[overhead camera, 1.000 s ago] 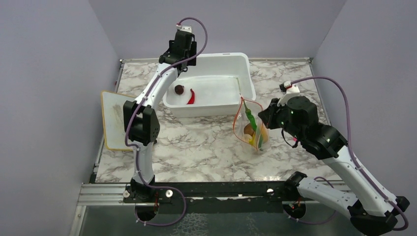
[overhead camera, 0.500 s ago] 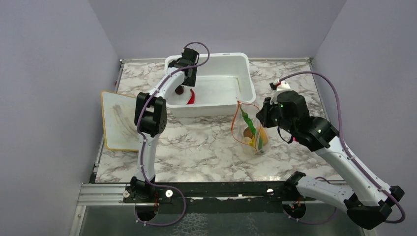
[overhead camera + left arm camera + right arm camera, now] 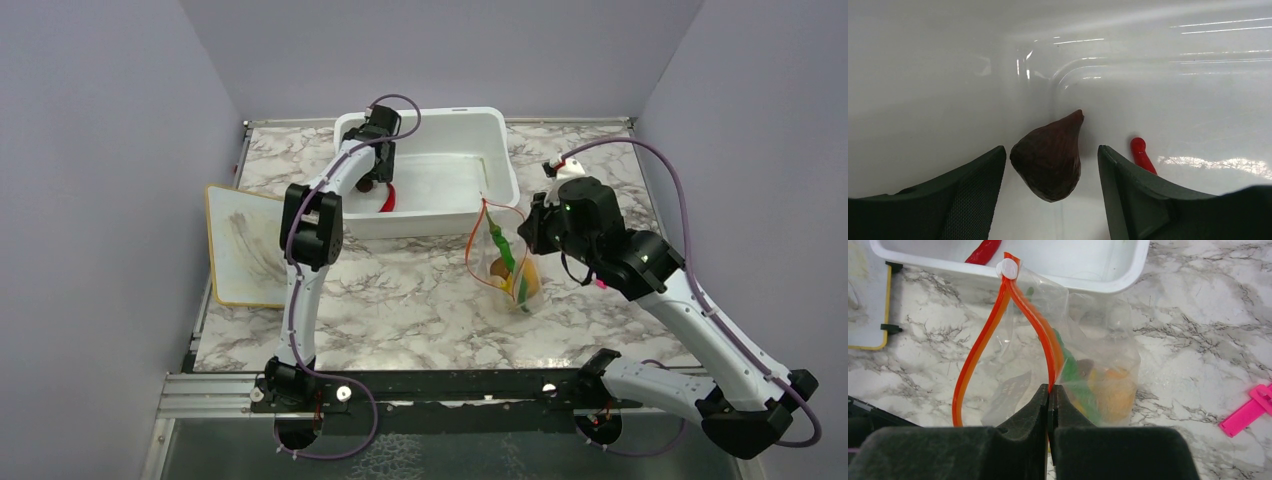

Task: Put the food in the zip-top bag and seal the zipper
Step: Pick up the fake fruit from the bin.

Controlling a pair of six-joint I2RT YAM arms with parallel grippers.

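Observation:
The clear zip-top bag (image 3: 505, 262) stands on the marble in front of the white tub, its mouth open. Its orange-red zipper (image 3: 979, 347) forms a loop with a white slider at the top. Inside show the green pod (image 3: 1075, 372), orange fruit (image 3: 1115, 390) and something yellow. My right gripper (image 3: 1049, 390) is shut on the zipper's right strip and holds the bag up. My left gripper (image 3: 1050, 172) is open inside the tub, its fingers either side of the dark red piece (image 3: 1050, 160). The red chili (image 3: 1142, 156) lies just right of it.
The white tub (image 3: 500, 135) stands at the back middle. A white board with a yellow rim (image 3: 240, 245) lies at the left. A pink clip (image 3: 1250, 410) lies on the marble right of the bag. Grey walls close in both sides.
My left gripper has come down from above the tub's rim into the tub, around the dark red piece. My right arm has shifted slightly left and back with the bag.

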